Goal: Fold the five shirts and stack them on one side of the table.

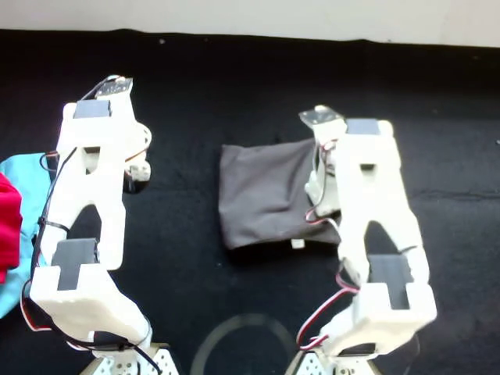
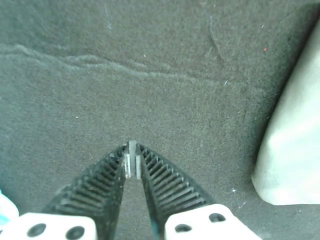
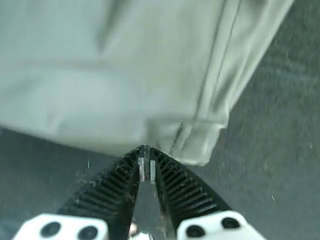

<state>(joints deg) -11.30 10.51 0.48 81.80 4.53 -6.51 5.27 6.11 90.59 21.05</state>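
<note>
Black bench (image 1: 234, 94) holds a folded grey shirt (image 1: 262, 195), likely awaiting stacking; right pincer (image 3: 145, 167) at its hem and left pincer (image 2: 132, 160) both closed, empty.

This looks like a robotics lab bench: black cloth (image 1: 195, 94) over the table, a white left arm (image 1: 86, 203) and right arm (image 1: 375, 219) standing at the near edge, wires (image 1: 319, 322) exposed.

Left tool (image 2: 133, 161) closed, tips touching; right tool (image 3: 145, 165) likewise (left arm (image 1: 87, 195), right arm (image 1: 371, 207) both stretched forward).
</note>
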